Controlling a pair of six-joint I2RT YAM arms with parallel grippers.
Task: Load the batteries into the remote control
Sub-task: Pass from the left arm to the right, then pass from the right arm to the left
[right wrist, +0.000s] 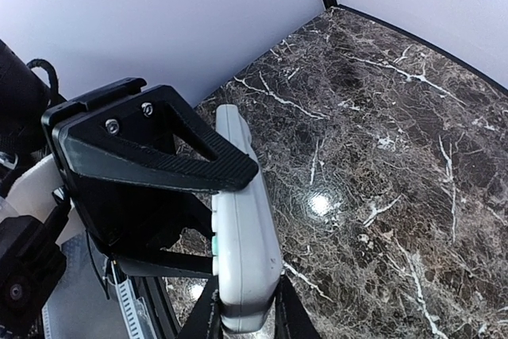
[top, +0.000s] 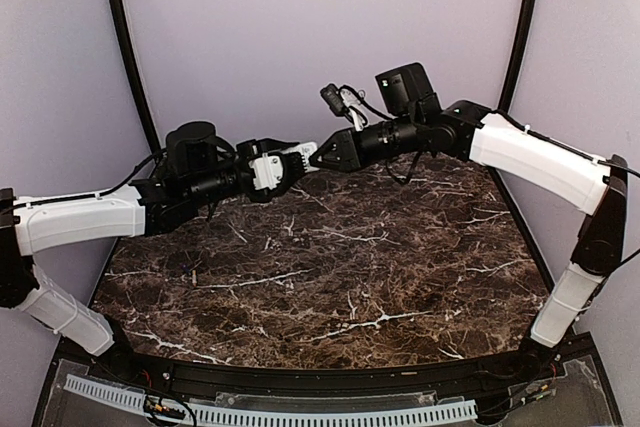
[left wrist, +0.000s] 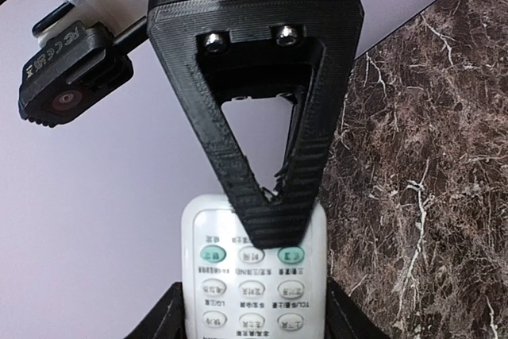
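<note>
The white remote control (top: pixel 298 159) is held in the air at the back of the table, between both grippers. In the left wrist view its button face (left wrist: pixel 254 275) shows between my left gripper's fingers (left wrist: pixel 163 319). My left gripper (left wrist: pixel 254 319) is opening around the remote's side edges. In the right wrist view the remote (right wrist: pixel 242 220) shows edge-on. My right gripper (right wrist: pixel 248 317) is shut on its end, pinching front and back. The right gripper's black finger (left wrist: pixel 274 188) covers the remote's top end. The remote's back and any compartment are hidden. No batteries are in view.
The dark marble table (top: pixel 330 277) lies below the arms. Purple walls (top: pixel 320 27) close the back and sides. A white perforated strip (top: pixel 270 412) runs along the near edge. The right arm's wrist camera (left wrist: pixel 67 77) hangs close to the left gripper.
</note>
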